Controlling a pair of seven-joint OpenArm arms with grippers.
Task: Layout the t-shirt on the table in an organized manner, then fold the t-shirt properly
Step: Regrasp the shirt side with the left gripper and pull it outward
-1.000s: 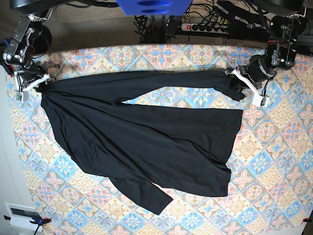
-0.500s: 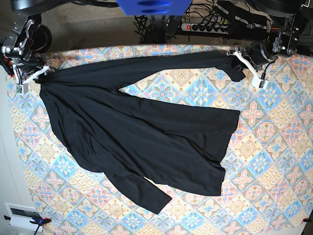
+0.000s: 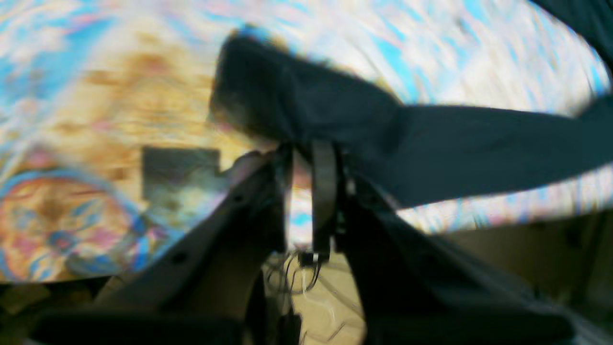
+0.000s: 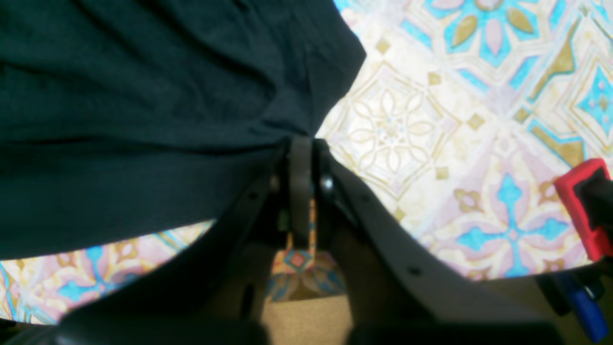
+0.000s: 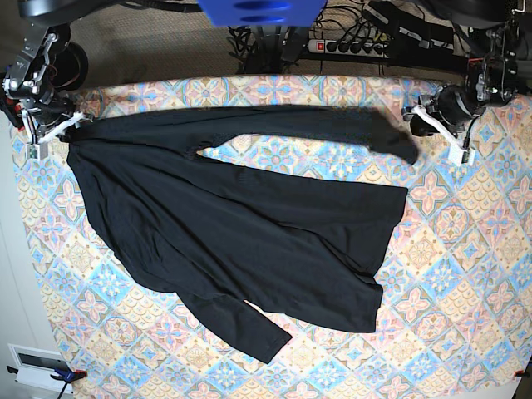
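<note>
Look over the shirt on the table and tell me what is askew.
The t-shirt lies slanted across the table, not squared to its edges. One sleeve stretches along the far edge, its cuff lying just off the left gripper; the other sleeve juts out toward the near edge. The right gripper pinches one corner.

The t-shirt [image 5: 241, 241] is showing plain black, with no print, while the table [image 5: 465, 274] is wearing pastel blue, pink and cream diamond tiles with floral motifs.
</note>
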